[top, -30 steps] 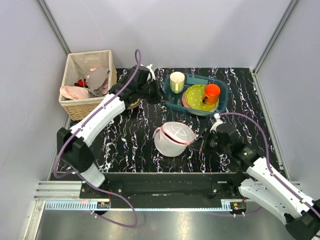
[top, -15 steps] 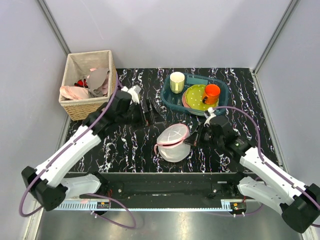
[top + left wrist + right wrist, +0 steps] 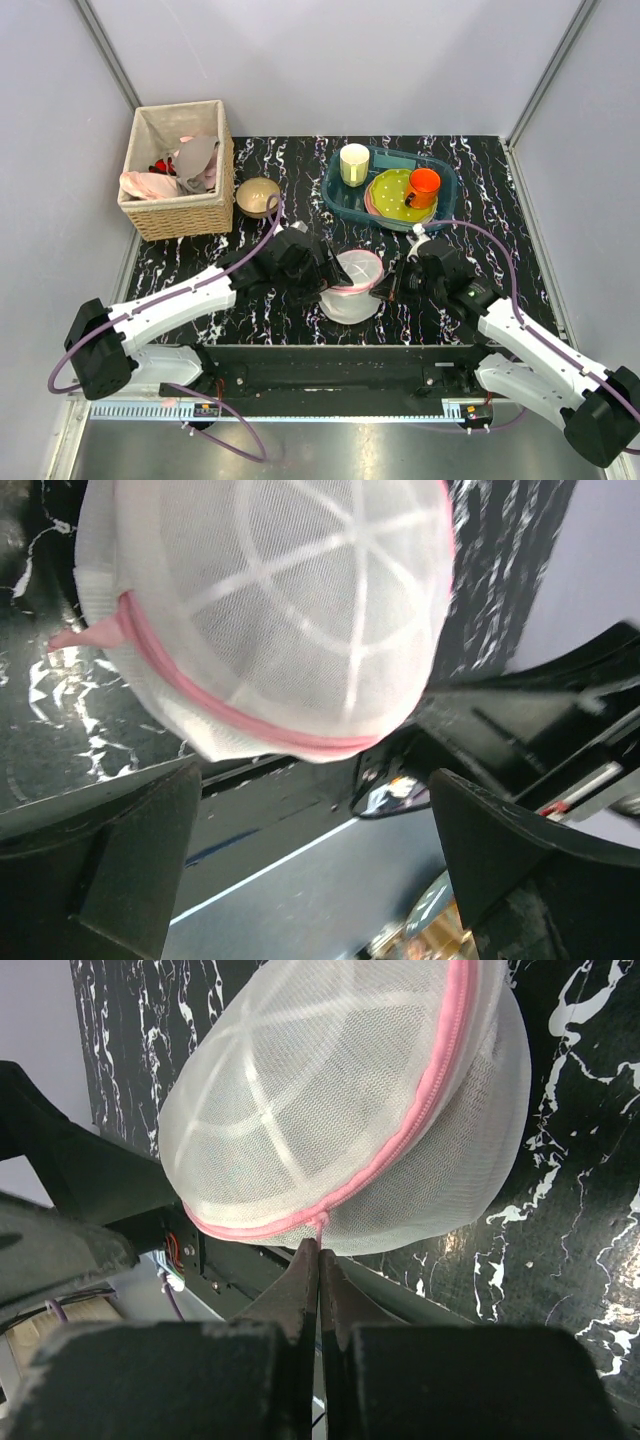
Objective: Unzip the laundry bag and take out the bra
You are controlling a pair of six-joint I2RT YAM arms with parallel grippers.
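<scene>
The laundry bag (image 3: 352, 287), a domed white mesh pouch with pink zipper trim, sits near the table's front edge, its zipper shut in both wrist views. My right gripper (image 3: 387, 291) is at its right side, shut on the pink zipper pull (image 3: 321, 1226); in the right wrist view the laundry bag (image 3: 340, 1110) fills the area above my right gripper (image 3: 320, 1252). My left gripper (image 3: 322, 277) stands open against the bag's left side. In the left wrist view the laundry bag (image 3: 270, 610) lies beyond my left gripper (image 3: 315, 865), not between its fingers. A dark red scrap shows in the basket.
A wicker basket (image 3: 185, 211) with pale cloths stands at the back left. A brown bowl (image 3: 257, 196) sits next to it. A teal tray (image 3: 340, 201) at the back holds a yellow cup (image 3: 354, 163), a green plate (image 3: 392, 195) and an orange mug (image 3: 423, 186).
My left arm swung from beside the tray down to the bag's left side and its gripper opened. The bag tipped and shifted slightly right. The right gripper kept its hold.
</scene>
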